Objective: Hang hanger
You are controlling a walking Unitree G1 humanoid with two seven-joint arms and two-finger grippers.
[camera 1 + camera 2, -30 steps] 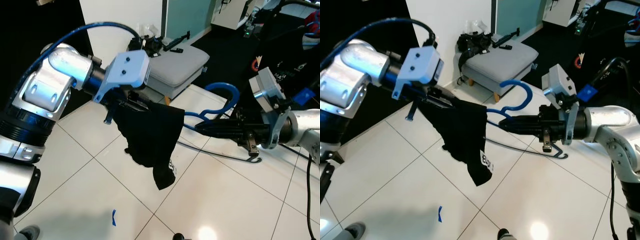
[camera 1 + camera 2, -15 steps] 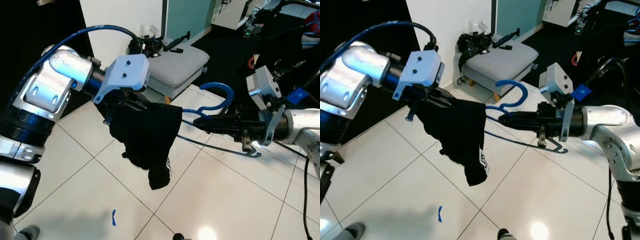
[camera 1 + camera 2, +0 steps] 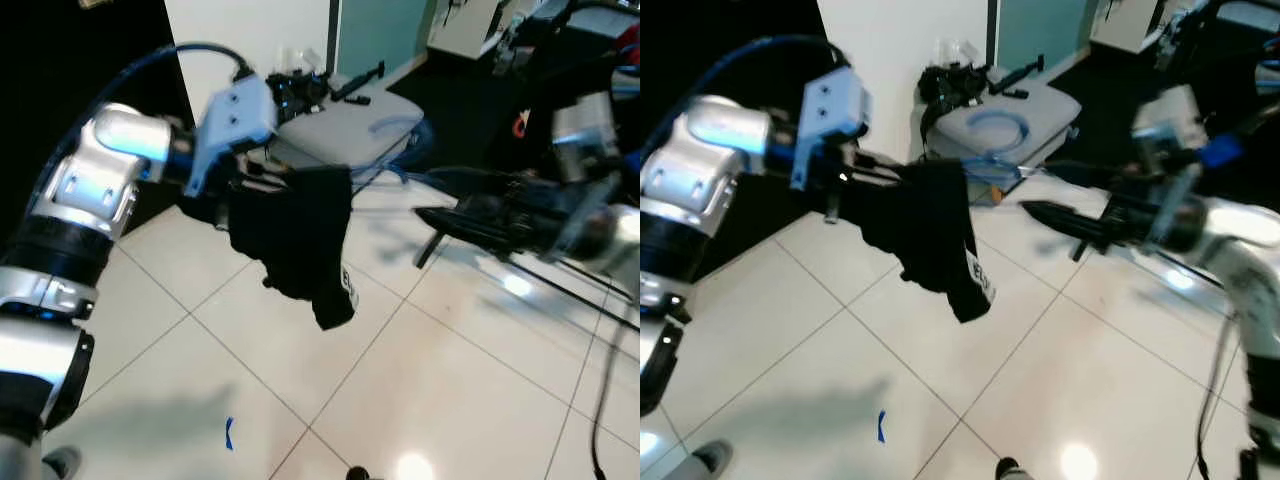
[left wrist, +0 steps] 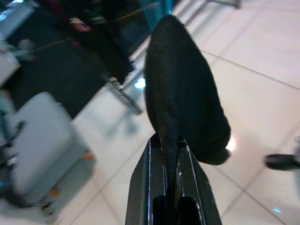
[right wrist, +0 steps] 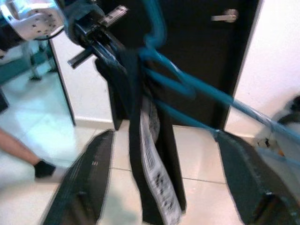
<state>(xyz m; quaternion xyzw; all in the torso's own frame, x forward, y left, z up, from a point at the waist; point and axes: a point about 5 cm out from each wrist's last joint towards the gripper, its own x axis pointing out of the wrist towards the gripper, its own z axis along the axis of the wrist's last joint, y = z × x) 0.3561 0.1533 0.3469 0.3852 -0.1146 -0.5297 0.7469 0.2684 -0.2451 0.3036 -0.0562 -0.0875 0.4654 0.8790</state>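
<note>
Left gripper [image 4: 171, 197] jaws pinching black garment [image 3: 295, 235], held up over the tile floor [image 3: 420, 380].
Blue hanger [image 5: 187, 89] runs from the garment's top toward the right gripper [image 5: 164, 183], whose jaws are spread wide. White label on garment, writing blurred, unreadable. Grey stool [image 3: 1025, 110] behind garment.

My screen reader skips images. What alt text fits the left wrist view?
The left hand is shut on a black garment, which hangs over a white tiled floor. A grey cushioned stool stands off to one side.
</note>
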